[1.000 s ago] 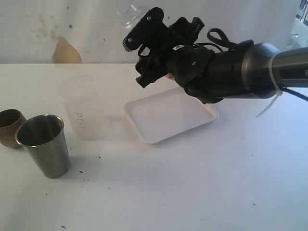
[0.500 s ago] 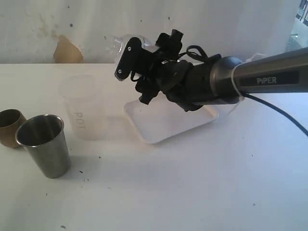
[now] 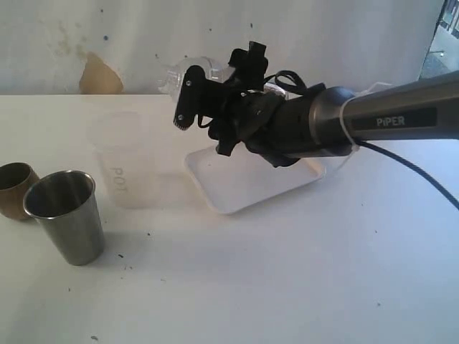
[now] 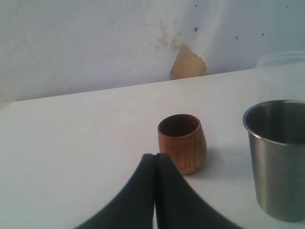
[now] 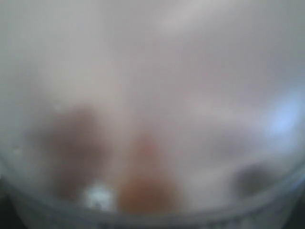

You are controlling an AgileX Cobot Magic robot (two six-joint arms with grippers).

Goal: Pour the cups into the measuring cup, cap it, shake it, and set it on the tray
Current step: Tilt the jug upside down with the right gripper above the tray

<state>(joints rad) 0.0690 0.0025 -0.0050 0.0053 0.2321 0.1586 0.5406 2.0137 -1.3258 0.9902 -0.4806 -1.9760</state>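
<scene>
The right hand [image 3: 214,82] grips the measuring cup [image 3: 178,74] in the air, in the upper middle of the exterior frame, above the far end of the tray [image 3: 215,193]. The cup lies almost on its side, and in the right wrist view it fills the whole frame as a pale blur [image 5: 152,114]. A second ago the hand was higher and further right; it has since swung down and left and the wrist has rolled. I judge this to be the shaking step, with pouring and capping done, though the lid is too unclear to confirm. Setting the cup on the tray is not yet done.

The frosted cup [image 3: 122,161], the steel tumbler [image 3: 66,215] and the brown cup [image 3: 14,188] stand on the desk [image 3: 287,272] at the left. The left hand [image 4: 155,191] is closed, holding nothing, near the brown cup.
</scene>
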